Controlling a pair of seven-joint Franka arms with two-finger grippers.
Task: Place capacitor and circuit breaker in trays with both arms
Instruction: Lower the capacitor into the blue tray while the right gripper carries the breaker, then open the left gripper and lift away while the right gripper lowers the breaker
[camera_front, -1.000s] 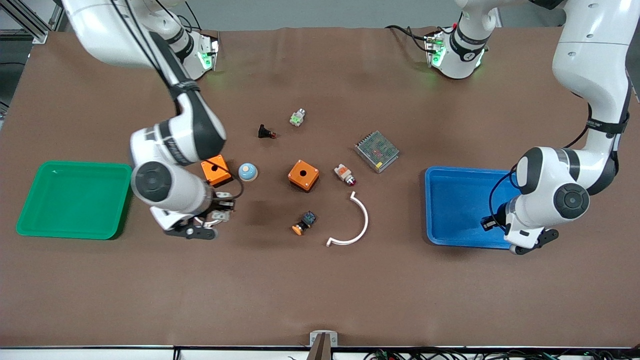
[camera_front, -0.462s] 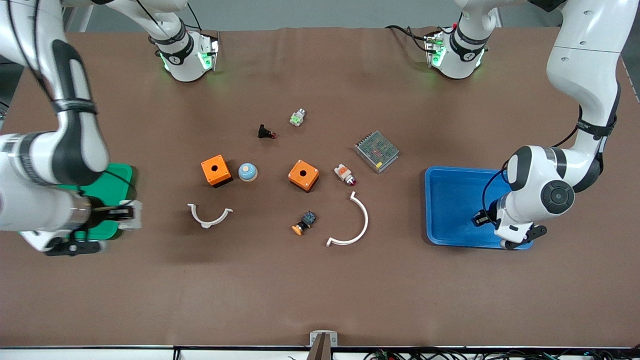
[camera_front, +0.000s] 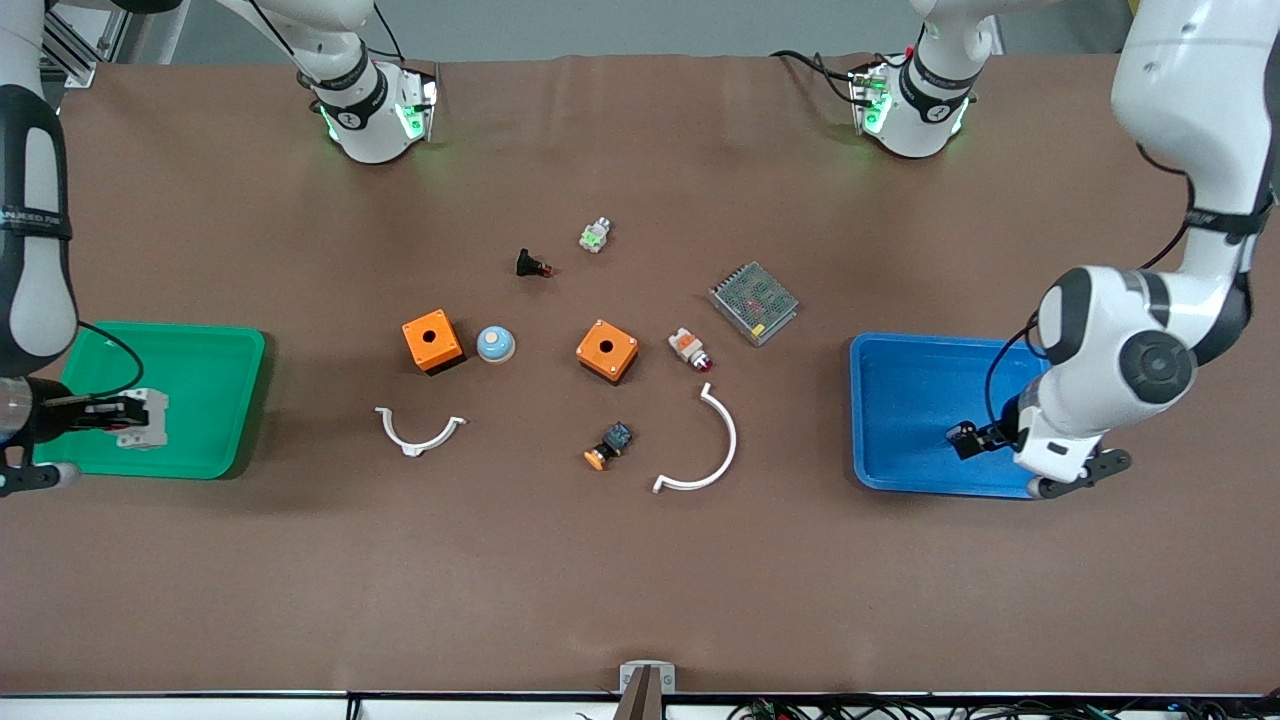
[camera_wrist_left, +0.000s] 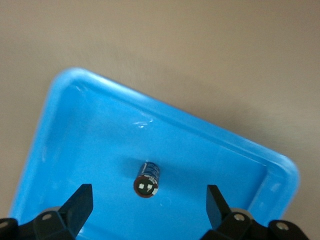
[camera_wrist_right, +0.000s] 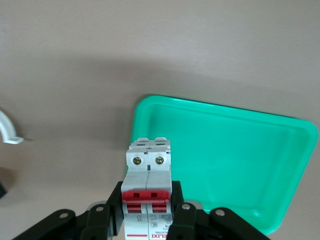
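Note:
My right gripper (camera_front: 122, 417) is shut on the circuit breaker (camera_front: 145, 418), a white-grey block with red levers (camera_wrist_right: 148, 165). It holds it above the green tray (camera_front: 205, 345). The tray also shows in the right wrist view (camera_wrist_right: 225, 150). My left gripper (camera_front: 963, 440) is open over the blue tray (camera_front: 900, 400). The capacitor (camera_wrist_left: 147, 179), a tiny dark cylinder with a silvery end, lies in the blue tray (camera_wrist_left: 90, 130) below and between the spread fingers (camera_wrist_left: 80, 200). I cannot pick it out in the front view.
Between the trays lie two orange boxes (camera_front: 431, 340) (camera_front: 607, 350), a blue dome (camera_front: 495, 344), two white curved pieces (camera_front: 420, 432) (camera_front: 705, 445), an orange-capped button (camera_front: 608, 445), a mesh-covered unit (camera_front: 754, 302), a white-and-orange part (camera_front: 689, 349), a black part (camera_front: 531, 265) and a green-white part (camera_front: 595, 235).
My right arm has swung from the table's middle to over the green tray, carrying the circuit breaker. My left gripper has stayed over the blue tray, shifting slightly.

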